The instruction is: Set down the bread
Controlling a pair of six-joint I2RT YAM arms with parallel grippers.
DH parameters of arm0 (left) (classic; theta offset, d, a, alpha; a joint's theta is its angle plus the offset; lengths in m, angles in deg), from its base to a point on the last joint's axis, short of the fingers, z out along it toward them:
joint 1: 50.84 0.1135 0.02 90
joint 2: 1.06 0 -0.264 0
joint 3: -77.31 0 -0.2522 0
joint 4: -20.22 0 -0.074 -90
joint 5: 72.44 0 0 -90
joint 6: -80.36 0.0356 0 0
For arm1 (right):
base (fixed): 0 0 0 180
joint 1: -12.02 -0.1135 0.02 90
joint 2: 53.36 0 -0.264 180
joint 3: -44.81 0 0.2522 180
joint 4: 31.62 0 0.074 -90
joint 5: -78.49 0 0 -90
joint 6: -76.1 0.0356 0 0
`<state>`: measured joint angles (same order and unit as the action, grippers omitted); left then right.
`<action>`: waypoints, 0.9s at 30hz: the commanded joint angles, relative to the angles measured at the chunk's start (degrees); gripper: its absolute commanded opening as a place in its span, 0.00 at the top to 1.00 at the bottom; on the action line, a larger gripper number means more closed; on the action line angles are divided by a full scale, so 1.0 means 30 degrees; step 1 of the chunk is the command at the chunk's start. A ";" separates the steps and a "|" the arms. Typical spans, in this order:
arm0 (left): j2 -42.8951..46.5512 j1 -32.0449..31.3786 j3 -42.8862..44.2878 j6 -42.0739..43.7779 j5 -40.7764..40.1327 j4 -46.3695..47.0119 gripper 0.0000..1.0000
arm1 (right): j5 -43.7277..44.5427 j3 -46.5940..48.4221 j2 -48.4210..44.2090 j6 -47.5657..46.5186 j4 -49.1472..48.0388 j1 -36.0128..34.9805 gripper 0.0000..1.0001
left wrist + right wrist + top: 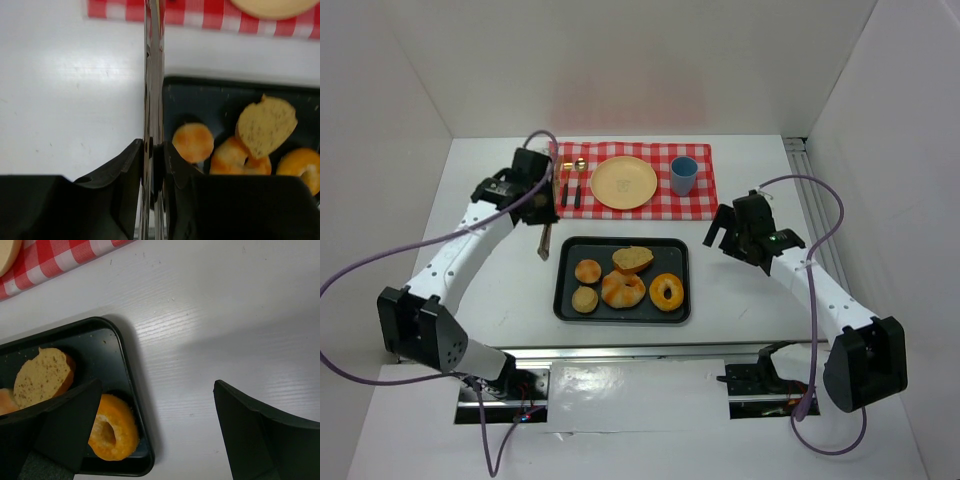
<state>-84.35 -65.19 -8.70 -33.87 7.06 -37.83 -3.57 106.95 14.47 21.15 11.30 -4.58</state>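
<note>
- the left gripper was pressed together on a thin metal utensil, probably tongs seen edge-on. its tip hung by the left rim of the dark tray, left of centre in the top view.
- the right gripper was spread wide and held nothing, over bare table just right of the tray.
- the bread lay in the tray at mid-frame of the top view: a small round roll at upper left, a second roll just below it, a cut bun resting against a twisted pastry, and a ring-shaped piece at the right.
- the yellow plate sat on the checked cloth at upper centre, apart from the tray. it looked the likely place for the bread.
- every piece looked light and soft under a browned crust, so i judged a hard squeeze would dent or crumble it, and the shiny tops might slip on metal.
- the small round roll lay nearest the utensil's tip and seemed the easiest to take, across its widest sides.
- the cut bun would be better held by its crust than its open face, and the ring across one side of its loop.
</note>
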 commanded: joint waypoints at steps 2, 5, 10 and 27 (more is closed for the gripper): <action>0.1918 -0.2448 -0.2275 -0.1823 -0.0396 -0.2721 0.62 | 0.0252 0.0807 -0.0228 -0.0081 -0.0465 0.0114 0.00; 0.3268 -0.4178 -0.3098 -0.2936 -0.0775 -0.3455 0.56 | 0.0252 0.0983 -0.0228 -0.0081 -0.0465 0.0114 0.00; 0.3446 -0.5761 -0.2894 -0.3904 -0.0777 -0.5796 0.46 | -0.0185 0.1158 -0.0023 -0.0081 -0.0641 0.0289 0.00; 0.2069 -0.7551 -0.3422 -0.4785 -0.0630 -0.5363 0.30 | -0.0363 0.0983 -0.0199 -0.0257 -0.0846 0.0289 0.00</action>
<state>-77.22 -87.63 -18.89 -47.60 5.86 -54.07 -4.73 107.80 14.47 20.95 11.22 -4.10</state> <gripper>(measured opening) 0.699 0.999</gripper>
